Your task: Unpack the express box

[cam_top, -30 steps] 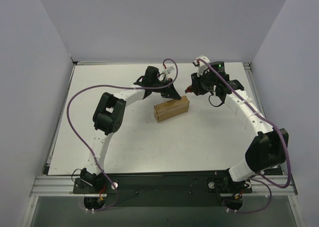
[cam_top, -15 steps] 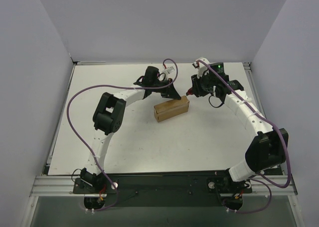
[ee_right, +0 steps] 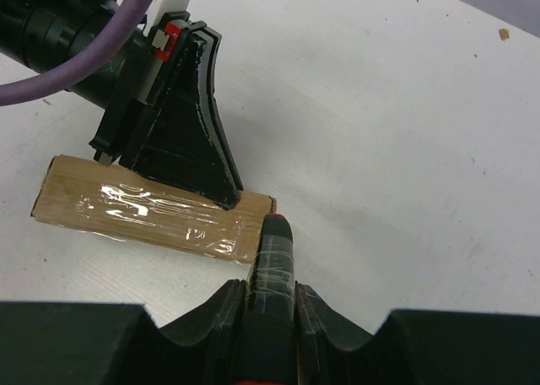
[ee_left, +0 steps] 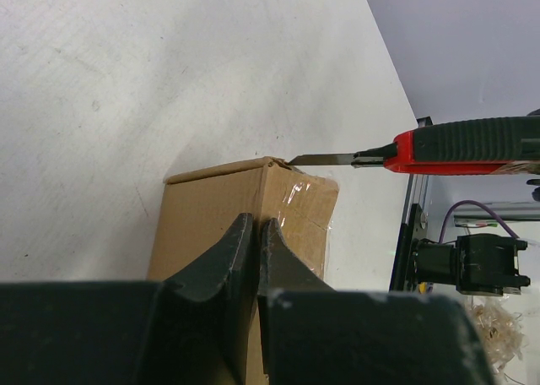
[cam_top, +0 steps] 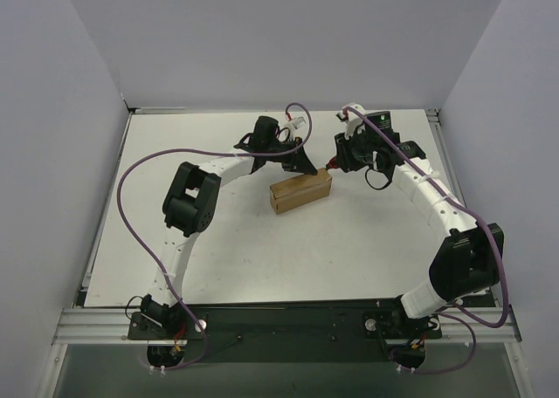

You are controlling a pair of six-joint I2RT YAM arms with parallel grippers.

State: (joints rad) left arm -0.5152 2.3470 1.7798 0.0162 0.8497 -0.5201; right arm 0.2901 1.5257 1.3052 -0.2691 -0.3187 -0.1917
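Observation:
The express box [cam_top: 301, 191] is a small brown carton with a taped top, lying near the table's middle. It also shows in the left wrist view [ee_left: 211, 212] and the right wrist view [ee_right: 143, 212]. My left gripper [cam_top: 303, 167] is shut and empty, its tips [ee_left: 256, 226] pressing down on the box's top at the far edge. My right gripper [cam_top: 339, 160] is shut on a red-and-black utility knife [ee_right: 272, 271]. The knife's blade [ee_left: 325, 159] touches the box's right end corner at the taped seam.
The white table [cam_top: 218, 241] is walled by grey panels on three sides. A metal rail [cam_top: 434, 145] runs along the right edge. Purple cables loop over both arms.
My right gripper has hardly moved the knife; the blade tip is on the box's right end. The left gripper and the box have stayed put.

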